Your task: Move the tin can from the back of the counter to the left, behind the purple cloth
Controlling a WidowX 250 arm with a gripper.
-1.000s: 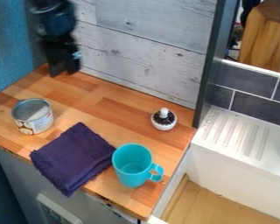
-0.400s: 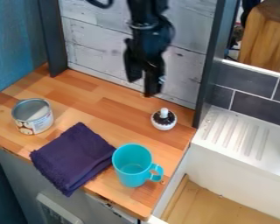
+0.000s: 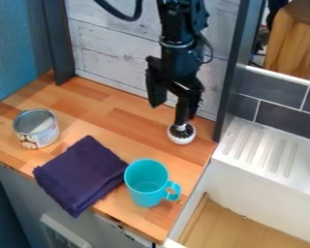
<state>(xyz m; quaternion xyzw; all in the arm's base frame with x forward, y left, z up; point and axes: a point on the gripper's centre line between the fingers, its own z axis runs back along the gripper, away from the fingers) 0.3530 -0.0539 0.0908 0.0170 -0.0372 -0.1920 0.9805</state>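
The black gripper hangs down from the top edge over the back right of the wooden counter, its two fingers spread apart. One finger is in front of the top of a small white round pot with dark filling; whether they touch I cannot tell. In front of the pot stands a turquoise mug, upright, its handle to the right. A folded dark purple cloth lies just left of the mug. An open metal can with a printed label stands at the left.
The wooden counter ends at a front edge and a right edge. Behind it rises a whitewashed plank wall with dark posts at both sides. To the right are a dark upright panel and a white sink with a ridged drainboard.
From the upper left the gripper has swung right to the white pot. The pot, mug, cloth and can have kept their places.
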